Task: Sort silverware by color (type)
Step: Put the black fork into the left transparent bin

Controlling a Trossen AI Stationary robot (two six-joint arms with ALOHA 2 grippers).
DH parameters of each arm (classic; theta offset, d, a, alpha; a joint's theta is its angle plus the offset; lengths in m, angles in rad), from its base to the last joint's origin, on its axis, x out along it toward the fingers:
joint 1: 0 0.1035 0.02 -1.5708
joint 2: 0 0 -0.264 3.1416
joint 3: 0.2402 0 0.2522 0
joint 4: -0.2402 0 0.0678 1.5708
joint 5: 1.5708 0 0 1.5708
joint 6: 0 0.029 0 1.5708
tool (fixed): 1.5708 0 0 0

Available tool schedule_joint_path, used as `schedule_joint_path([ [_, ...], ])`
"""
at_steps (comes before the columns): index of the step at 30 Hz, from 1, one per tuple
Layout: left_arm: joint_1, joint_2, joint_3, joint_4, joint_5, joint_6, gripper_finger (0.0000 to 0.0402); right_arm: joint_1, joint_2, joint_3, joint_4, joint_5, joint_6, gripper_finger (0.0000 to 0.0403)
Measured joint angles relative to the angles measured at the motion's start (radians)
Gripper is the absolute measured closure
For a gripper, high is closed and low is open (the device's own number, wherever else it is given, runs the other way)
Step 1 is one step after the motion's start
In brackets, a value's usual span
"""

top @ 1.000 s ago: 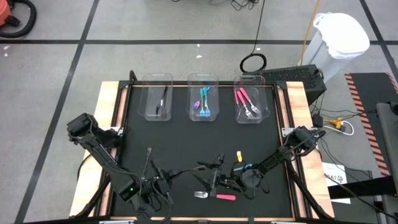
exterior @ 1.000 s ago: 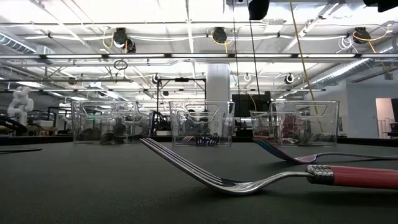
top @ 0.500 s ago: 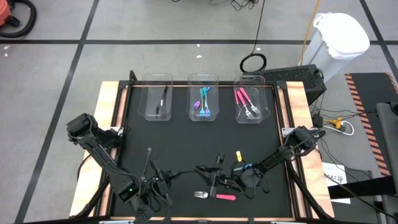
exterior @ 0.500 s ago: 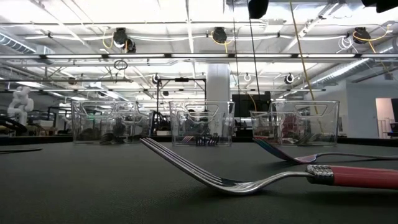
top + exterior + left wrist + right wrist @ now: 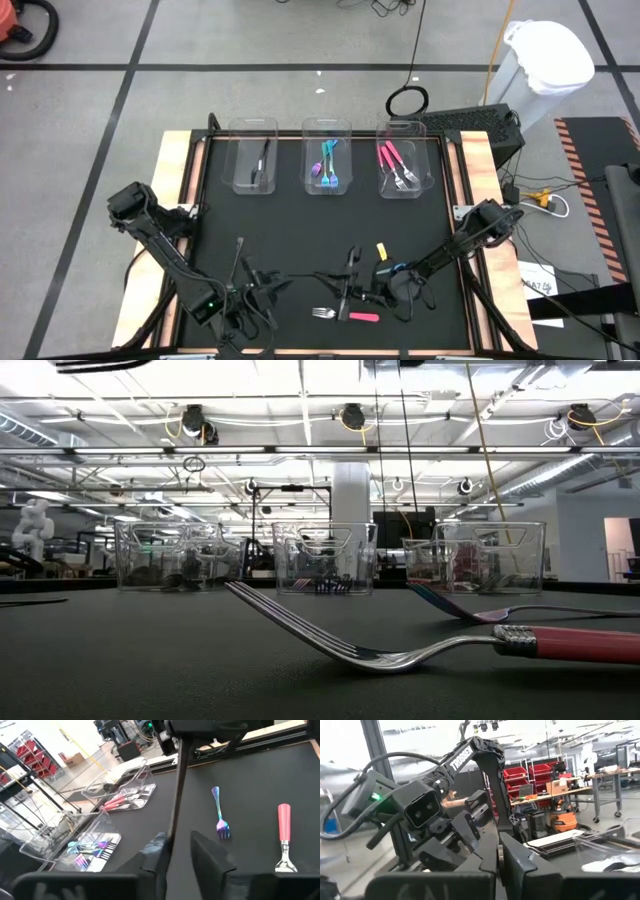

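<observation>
A dark fork (image 5: 177, 785) hangs above the table's near part, spanning between my two grippers (image 5: 305, 278). My right gripper (image 5: 497, 852) is shut on one end of it. My left gripper (image 5: 177, 840) stands open around the other end, with the fork close to one finger. A pink-handled fork (image 5: 345, 316) and an iridescent blue-purple fork (image 5: 220, 815) lie flat on the black mat. Three clear bins stand at the far edge: one with a dark fork (image 5: 253, 165), one with teal forks (image 5: 328, 165), one with pink forks (image 5: 398, 170). My right gripper pinches one end of the dark fork (image 5: 183, 742) between its two fingers, coming roughly level from the table's right. The fork is lifted clear of the mat and reaches toward my left gripper. My left gripper has the fork's other end (image 5: 171, 832) between its open fingers, beside one finger (image 5: 155, 852); whether they touch cannot be told.
A thin dark utensil (image 5: 239, 252) lies on the mat left of centre. The pink fork (image 5: 450, 645) lies close in front of the low camera. Wooden table edges (image 5: 175, 180) frame the black mat; open mat lies between the bins and the grippers.
My right arm has shifted slightly near the held fork. In the low view, a dark arm part has left the top middle of the picture. The forks on the mat have stayed put.
</observation>
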Motion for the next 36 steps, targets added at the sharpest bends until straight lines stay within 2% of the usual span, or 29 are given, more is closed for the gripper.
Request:
schedule_joint_path([
  [9,0.0,-0.017,0.034,0.005,-0.001,-0.111,0.018,0.001,-0.155,0.0,-0.345,-0.037,-0.031,0.04],
  [13,-0.002,-0.049,0.064,0.006,0.079,-0.109,0.0126,0.011,-0.212,0.0,-0.422,-0.084,-0.048,0.0401],
  [16,-0.006,-0.077,0.07,0.005,0.151,-0.111,0.0101,0.015,-0.249,0.0,-0.477,-0.124,-0.088,0.0401],
  [22,-0.023,-0.087,0.065,-0.06,0.162,-0.131,0.0093,0.019,-0.277,0.0,-0.687,-0.191,-0.045,0.0402],
  [28,-0.012,-0.082,0.009,-0.079,0.243,-0.2,0.0093,0.02,-0.268,0.0,-0.712,-0.271,-0.095,0.0401],
  [31,-0.002,-0.082,-0.072,0.03,0.29,-0.217,0.0099,0.02,-0.268,0.0,-0.731,-0.312,-0.131,0.0401],
  [33,0.001,-0.082,-0.139,0.148,0.348,-0.217,0.0106,0.019,-0.268,0.0,-0.742,-0.313,-0.151,0.0401],
  [36,0.008,-0.082,-0.233,0.324,0.378,-0.214,0.0116,0.017,-0.268,0.0,-0.753,-0.314,-0.167,0.04],
])
